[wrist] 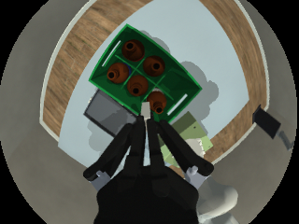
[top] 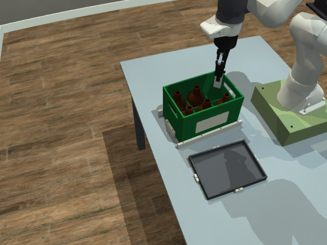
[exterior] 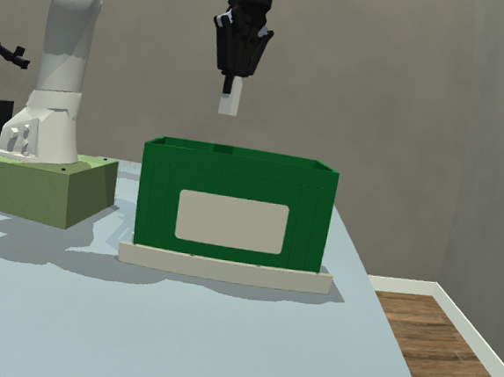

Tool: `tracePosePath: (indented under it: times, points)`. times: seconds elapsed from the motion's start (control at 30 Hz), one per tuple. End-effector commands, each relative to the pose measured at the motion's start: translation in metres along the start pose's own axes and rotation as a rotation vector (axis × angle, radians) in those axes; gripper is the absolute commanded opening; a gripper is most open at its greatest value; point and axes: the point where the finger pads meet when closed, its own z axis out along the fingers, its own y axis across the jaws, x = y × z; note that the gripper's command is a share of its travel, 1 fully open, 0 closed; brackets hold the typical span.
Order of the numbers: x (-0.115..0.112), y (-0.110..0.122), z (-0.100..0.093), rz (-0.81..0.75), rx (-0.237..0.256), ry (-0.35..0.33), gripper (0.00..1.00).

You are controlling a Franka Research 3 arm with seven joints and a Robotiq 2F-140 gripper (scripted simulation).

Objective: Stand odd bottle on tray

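Note:
A green crate (top: 203, 105) stands on the grey table and holds several brown bottles, among them one with a wide round body (top: 195, 96) and one at the right end (top: 225, 98). In the exterior view only the crate's walls (exterior: 235, 205) show; the bottles are hidden. In the wrist view the crate (wrist: 142, 77) lies below and ahead. My gripper (top: 217, 83) hangs above the crate's inside, right of its middle, clear of the rim, with its fingers shut together on nothing; it also shows in the exterior view (exterior: 228, 106) and the wrist view (wrist: 146, 111). The dark tray (top: 227, 168) lies in front of the crate.
Cream stop rails (top: 209, 134) hold the crate's base, and small cream clips (top: 196, 177) sit at the tray's edges. The arm's green pedestal (top: 289, 116) stands to the right of the crate. The table's left edge is close to the crate.

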Motion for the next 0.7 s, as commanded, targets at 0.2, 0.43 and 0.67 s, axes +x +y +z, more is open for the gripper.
tracePosePath:
  times: [0.2,0.43,0.67]
  points:
    - [0.0237,-0.0234,0.0016,-0.002,0.015,0.008,0.10]
    - [0.0237,-0.0234,0.0016,-0.002,0.015,0.008,0.44]
    - [0.0237,-0.0234,0.0016,-0.002,0.015,0.008,0.44]
